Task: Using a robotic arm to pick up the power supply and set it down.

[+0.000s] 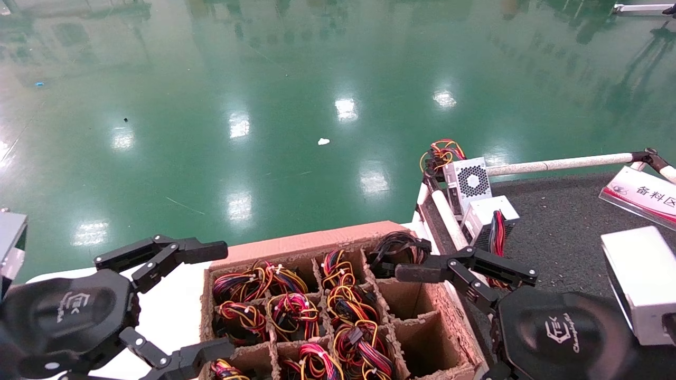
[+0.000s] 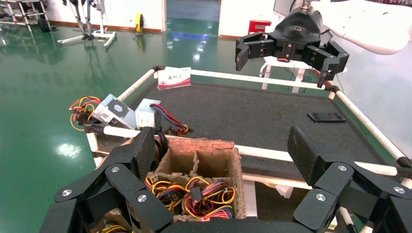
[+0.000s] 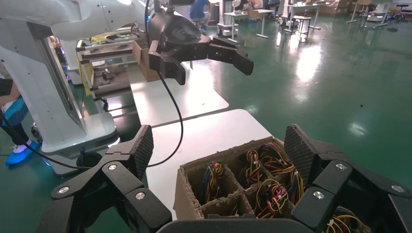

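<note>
A cardboard carton [image 1: 317,240] with a divider grid stands on a white table. Most of its cells hold looped red, yellow, orange and black wire bundles [image 1: 293,309]. These are the only visible part of any power supply in the carton; the grey bodies are hidden in the cells. Two cells on the right are empty. My left gripper [image 1: 222,296] hovers open at the carton's left side. My right gripper [image 1: 422,322] hovers open over its right side. The left wrist view looks between its open gripper [image 2: 221,145] at the bundles [image 2: 194,194]. The right wrist view does so too [image 3: 219,143].
Right of the carton is a dark mat table [image 1: 560,232] with white rails [image 1: 560,164]. At its near corner stand a silver box with a hexagon grille [image 1: 467,179] and a white-topped box [image 1: 488,208]. A sign [image 1: 641,195] and a flat black piece [image 2: 326,116] also lie there.
</note>
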